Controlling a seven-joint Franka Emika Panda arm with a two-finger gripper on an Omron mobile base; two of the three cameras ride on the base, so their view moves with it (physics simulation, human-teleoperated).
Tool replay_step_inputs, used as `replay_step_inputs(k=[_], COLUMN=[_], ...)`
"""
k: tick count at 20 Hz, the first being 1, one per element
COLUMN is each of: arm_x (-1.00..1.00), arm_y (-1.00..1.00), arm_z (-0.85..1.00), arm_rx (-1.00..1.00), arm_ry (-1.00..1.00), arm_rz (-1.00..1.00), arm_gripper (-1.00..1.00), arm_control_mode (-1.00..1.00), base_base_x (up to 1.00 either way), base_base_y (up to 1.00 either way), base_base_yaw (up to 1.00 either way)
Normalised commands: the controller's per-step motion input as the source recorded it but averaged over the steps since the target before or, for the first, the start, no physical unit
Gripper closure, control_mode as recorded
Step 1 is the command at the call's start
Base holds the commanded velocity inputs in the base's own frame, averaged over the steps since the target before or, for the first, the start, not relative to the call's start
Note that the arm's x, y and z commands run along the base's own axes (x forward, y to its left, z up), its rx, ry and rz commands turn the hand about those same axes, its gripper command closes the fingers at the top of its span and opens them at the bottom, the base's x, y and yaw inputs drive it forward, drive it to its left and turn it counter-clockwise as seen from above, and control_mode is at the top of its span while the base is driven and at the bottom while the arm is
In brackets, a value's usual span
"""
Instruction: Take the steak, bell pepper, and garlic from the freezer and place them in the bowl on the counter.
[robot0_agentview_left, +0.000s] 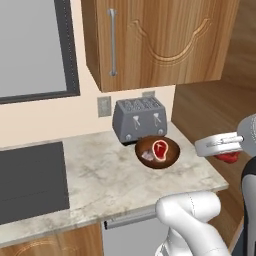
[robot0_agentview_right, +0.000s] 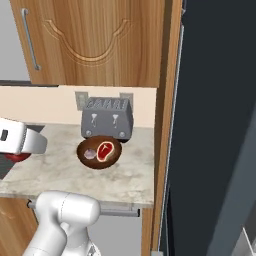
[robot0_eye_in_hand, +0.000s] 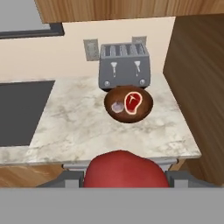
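1. Bell pepper (robot0_eye_in_hand: 126, 168) clamped between the gripper (robot0_eye_in_hand: 124, 179) fingers, carried off the front edge of the counter (robot0_eye_in_hand: 87, 127), short of the bowl.
2. Bowl (robot0_eye_in_hand: 128, 104) parked just before the toaster (robot0_eye_in_hand: 124, 65), already loaded with steak (robot0_eye_in_hand: 132, 102) and garlic (robot0_eye_in_hand: 117, 106) (pepper apparently the last item).
3. Held facing the bowl, likely for a straight carry across.

A brown bowl (robot0_agentview_right: 99, 151) sits on the bench (robot0_agentview_right: 65, 175), holding the steak (robot0_agentview_right: 105, 150) and, at its nine o'clock, the garlic (robot0_agentview_right: 89, 154). A toaster (robot0_agentview_right: 107, 118) stands just beyond, at twelve o'clock. The red bell pepper (robot0_agentview_right: 17, 157) hangs beneath the end effector (robot0_agentview_right: 20, 150) at the left edge.
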Motion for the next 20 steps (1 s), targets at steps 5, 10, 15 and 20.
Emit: replay_step_inputs(k=[5, 10, 15, 20], arm_x=[0.00, 0.00, 0.00, 0.00], arm_y=[0.00, 0.00, 0.00, 0.00], arm_z=[0.00, 0.00, 0.00, 0.00], arm_rx=[0.00, 0.00, 0.00, 0.00], arm_ry=[0.00, 0.00, 0.00, 0.00], arm_rz=[0.00, 0.00, 0.00, 0.00], arm_gripper=[1.00, 1.00, 1.00, 1.00], arm_control_mode=[1.00, 1.00, 1.00, 1.00], base_base_x=[0.59, 0.52, 0.44, 0.37], base_base_y=[-0.14, -0.12, -0.07, -0.07], base_base_yaw=[0.00, 0.04, 0.10, 0.11])
